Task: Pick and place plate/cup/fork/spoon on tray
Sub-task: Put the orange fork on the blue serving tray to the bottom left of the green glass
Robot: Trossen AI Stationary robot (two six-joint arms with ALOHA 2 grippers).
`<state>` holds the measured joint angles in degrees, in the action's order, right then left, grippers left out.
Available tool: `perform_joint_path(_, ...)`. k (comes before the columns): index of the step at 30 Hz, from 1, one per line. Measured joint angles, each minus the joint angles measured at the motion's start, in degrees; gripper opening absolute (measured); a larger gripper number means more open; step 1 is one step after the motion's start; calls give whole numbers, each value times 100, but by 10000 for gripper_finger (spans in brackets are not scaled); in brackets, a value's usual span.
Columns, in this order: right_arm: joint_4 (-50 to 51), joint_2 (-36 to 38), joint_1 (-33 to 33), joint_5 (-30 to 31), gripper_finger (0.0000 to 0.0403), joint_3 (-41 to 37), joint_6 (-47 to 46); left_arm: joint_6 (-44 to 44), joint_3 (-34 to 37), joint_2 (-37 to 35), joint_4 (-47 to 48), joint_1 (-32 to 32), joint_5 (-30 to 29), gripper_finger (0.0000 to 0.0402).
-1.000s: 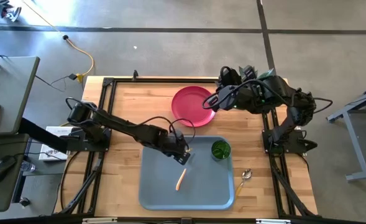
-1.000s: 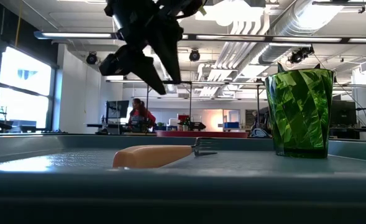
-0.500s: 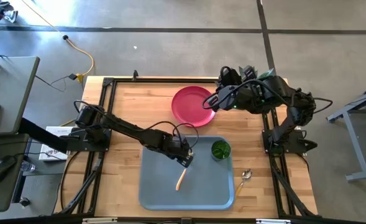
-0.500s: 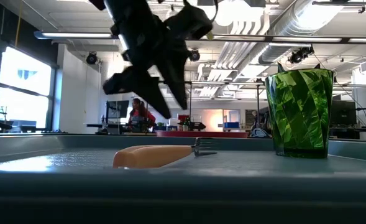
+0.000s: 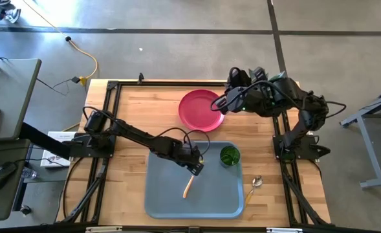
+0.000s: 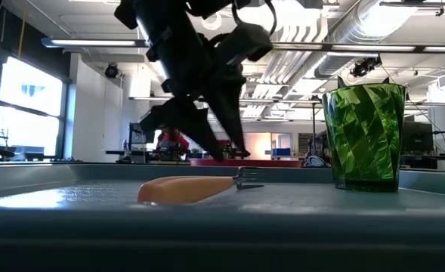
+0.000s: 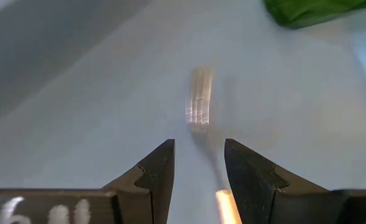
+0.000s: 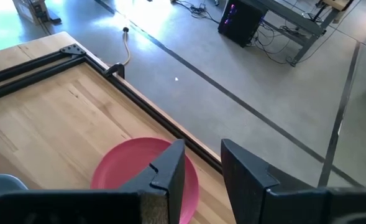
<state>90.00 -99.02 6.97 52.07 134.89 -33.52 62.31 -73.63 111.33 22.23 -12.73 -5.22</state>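
The fork (image 5: pixel 187 186) lies flat on the grey-blue tray (image 5: pixel 164 194), its tines (image 7: pixel 199 106) toward the far edge. My left gripper (image 5: pixel 195 169) hangs open just above the fork's tine end, pointing steeply down; its fingertips (image 6: pixel 222 155) stand clear of the fork (image 6: pixel 192 189). The green cup (image 5: pixel 229 155) stands upright on the tray's far right part. The pink-red plate (image 5: pixel 200 111) lies on the table beyond the tray. The spoon (image 5: pixel 253 186) lies on the table right of the tray. My right gripper (image 5: pixel 215 107) waits open, high over the plate's right edge.
Bare wooden table lies left of the tray and of the plate. A black frame rims the table (image 5: pixel 112 87). The cup (image 6: pixel 363 136) stands a short way right of my left gripper. A person shows far back in the room (image 6: pixel 169 140).
My left gripper has come down toward the fork and drifted a little toward the table's near right, staying open. The fork, the cup and my right arm have kept still.
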Motion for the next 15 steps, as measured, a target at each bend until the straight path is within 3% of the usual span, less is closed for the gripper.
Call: perform_joint_path(15, 2, 0, 2, 3, 94, 0, -2, -296, 2, -4, -143, 111, -143, 131)
